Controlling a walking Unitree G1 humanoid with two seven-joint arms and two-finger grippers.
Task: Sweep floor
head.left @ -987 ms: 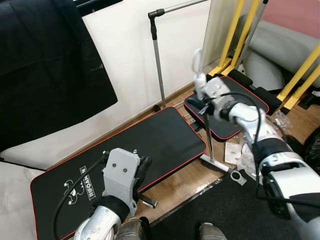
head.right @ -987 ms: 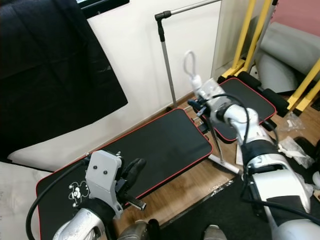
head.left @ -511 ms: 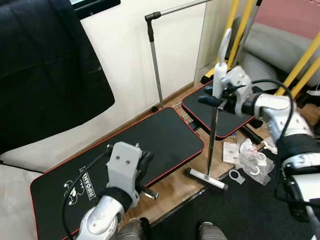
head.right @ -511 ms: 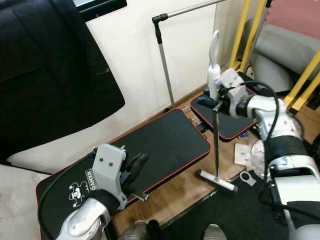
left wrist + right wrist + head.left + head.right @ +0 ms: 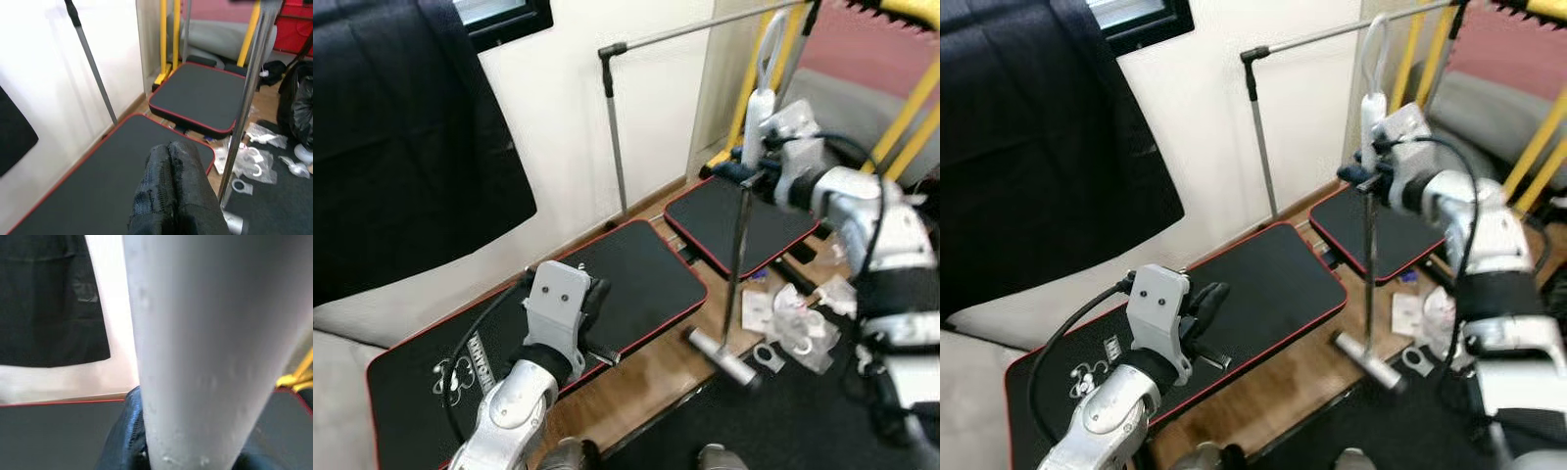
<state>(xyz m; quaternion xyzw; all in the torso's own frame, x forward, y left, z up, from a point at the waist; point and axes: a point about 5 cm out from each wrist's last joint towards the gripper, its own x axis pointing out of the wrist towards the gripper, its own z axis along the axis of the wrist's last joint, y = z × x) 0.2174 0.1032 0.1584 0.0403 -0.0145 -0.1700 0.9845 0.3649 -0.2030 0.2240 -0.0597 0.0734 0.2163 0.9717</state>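
I hold a sweeper by its white handle, with my right gripper (image 5: 744,177) shut on the handle's lower end. The pole stands nearly upright. Its grey bar head (image 5: 722,355) rests on the wooden floor (image 5: 656,377) beside the mats. Clear plastic wrappers and scraps (image 5: 800,325) lie on the floor right of the head. In the right wrist view the white handle (image 5: 205,347) is pressed close to the camera. My left gripper (image 5: 595,299) hovers over the long black mat, its fingers (image 5: 171,191) pressed together, holding nothing.
Two black mats with red edges (image 5: 636,269) (image 5: 744,220) lie along the wall. A clothes rail stand (image 5: 617,127) rises behind them, with yellow frame bars (image 5: 744,88) and a grey cushion (image 5: 847,103) further right. Black cloth (image 5: 411,127) hangs on the wall. Dark carpet (image 5: 803,421) covers the near right.
My right arm has carried the sweeper up and to the right, bringing the pole more upright; its head slid nearer along the wood. The camera shifted a little.
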